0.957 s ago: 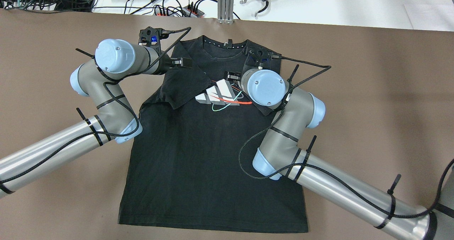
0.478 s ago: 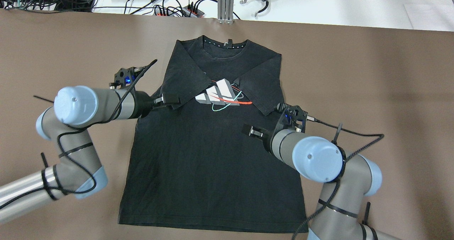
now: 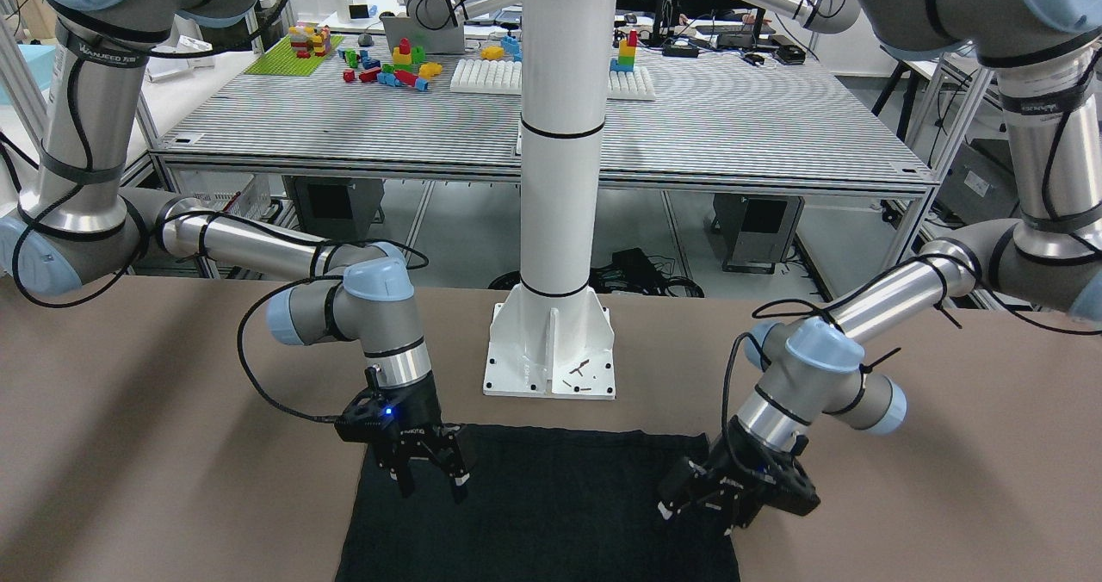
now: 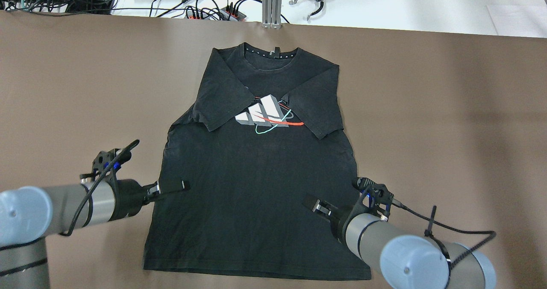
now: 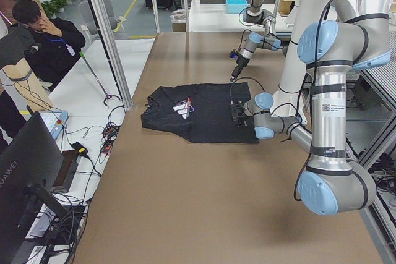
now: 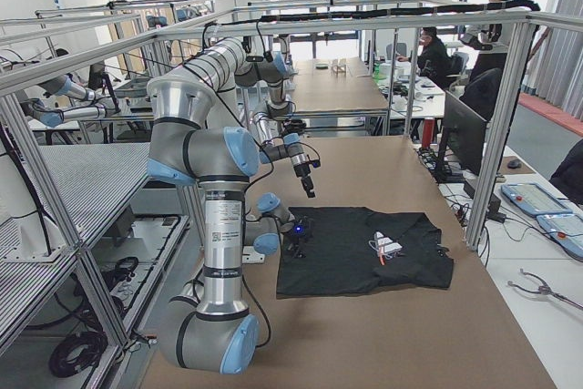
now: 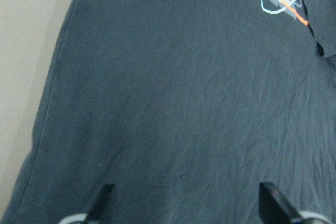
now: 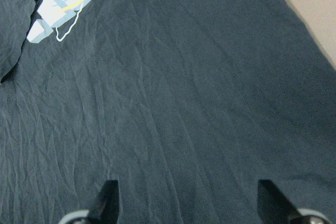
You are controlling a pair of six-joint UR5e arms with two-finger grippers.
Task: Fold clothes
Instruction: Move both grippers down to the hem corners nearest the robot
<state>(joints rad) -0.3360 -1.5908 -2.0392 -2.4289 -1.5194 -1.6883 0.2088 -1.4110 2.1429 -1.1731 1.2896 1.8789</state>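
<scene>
The clothes are one black T-shirt [image 4: 256, 173] lying flat on the brown table, collar at the far side. Both sleeves are folded in over the chest beside a white, red and teal print [image 4: 267, 113]. My left gripper [image 4: 181, 185] hovers over the shirt's lower left edge, open, with nothing between its fingers [image 7: 105, 195]. My right gripper [image 4: 312, 203] is over the lower right part, also open and empty, fingertips [image 8: 265, 192] wide apart. In the front-facing view the right gripper [image 3: 430, 477] and left gripper [image 3: 689, 503] stand just above the shirt [image 3: 551, 504] near its hem.
The white pole's base plate [image 3: 551, 349] stands behind the hem on the robot's side. Beyond the table's far edge are cables and power strips [image 4: 192, 7], an aluminium post [image 4: 271, 2] and a grabber tool [image 4: 314, 0]. A person [image 5: 43, 35] sits past that edge.
Both arms have swept back from the folded sleeves at the chest toward the shirt's lower part near the robot. The shirt itself lies as before.
</scene>
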